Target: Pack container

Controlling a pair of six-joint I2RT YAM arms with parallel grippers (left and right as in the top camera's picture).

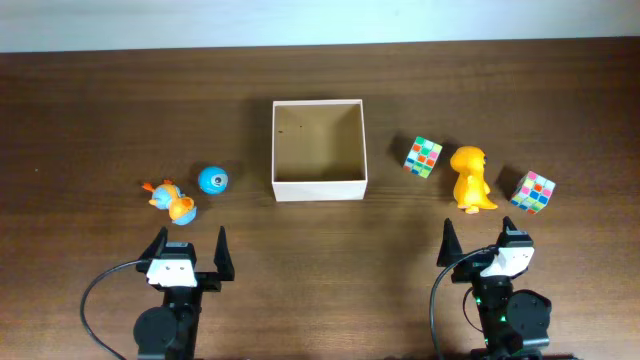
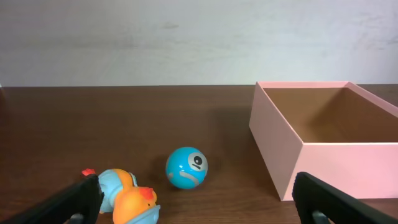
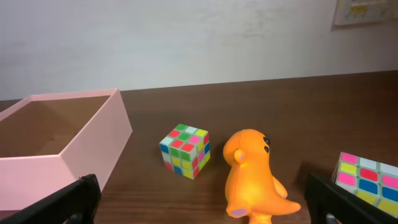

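Left gripper (image 1: 188, 240): we saw it wide, free.
Right gripper (image 1: 480, 238): wide, free.
Ahead of left: duck (image 1: 172, 201), ball (image 1: 212, 180).
Ahead of right: dinosaur (image 1: 470, 178) between cube (image 1: 423, 156) and second cube (image 1: 533, 191).
Box (image 1: 320, 188): mid-table, between both toy groups.

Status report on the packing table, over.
Left gripper open, right gripper open, nothing held. Container empty, upright. Blue ball, duck toy left of it; two cubes, orange dinosaur right; none blocking.
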